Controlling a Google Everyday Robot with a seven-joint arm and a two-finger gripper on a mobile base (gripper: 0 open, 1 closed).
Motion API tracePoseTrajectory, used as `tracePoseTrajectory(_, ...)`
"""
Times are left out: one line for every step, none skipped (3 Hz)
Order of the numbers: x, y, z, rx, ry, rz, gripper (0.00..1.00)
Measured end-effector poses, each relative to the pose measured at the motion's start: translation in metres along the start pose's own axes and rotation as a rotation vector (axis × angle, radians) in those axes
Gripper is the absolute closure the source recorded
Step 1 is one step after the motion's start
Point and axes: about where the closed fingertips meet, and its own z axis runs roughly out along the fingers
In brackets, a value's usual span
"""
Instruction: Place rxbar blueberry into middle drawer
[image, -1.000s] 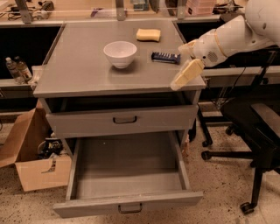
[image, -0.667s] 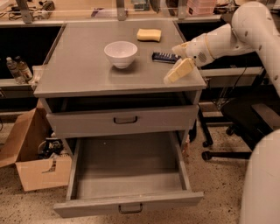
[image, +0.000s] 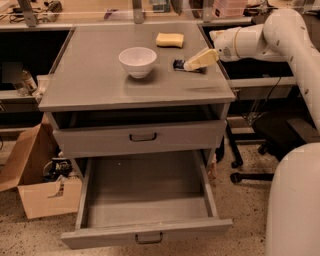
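The rxbar blueberry is a small dark bar lying flat on the grey cabinet top, right of the white bowl. My gripper reaches in from the right on a white arm and sits right at the bar's right end, covering part of it. The middle drawer is pulled out low at the front, and its flat grey floor is bare. Its slim front panel has a small dark handle.
A yellow sponge lies at the back of the top. The taller-fronted drawer above the open one is closed. A cardboard box stands on the floor at left. An office chair base and the robot's white body are at right.
My gripper has moved from the cabinet top's right front edge back and left to the bar's right end. The view has not shifted.
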Motion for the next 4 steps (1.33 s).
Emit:
tracePoseTrajectory(0.001,-0.002,0.003,0.010,0.004,0.012,0.00)
tracePoseTrajectory(0.010,-0.011,0.020,0.072,0.029,0.083,0.00)
tracePoseTrajectory(0.024,-0.027,0.031,0.180,0.065,0.167,0.00)
tracePoseTrajectory(0.041,-0.037,0.044,0.242,0.119,0.225,0.00)
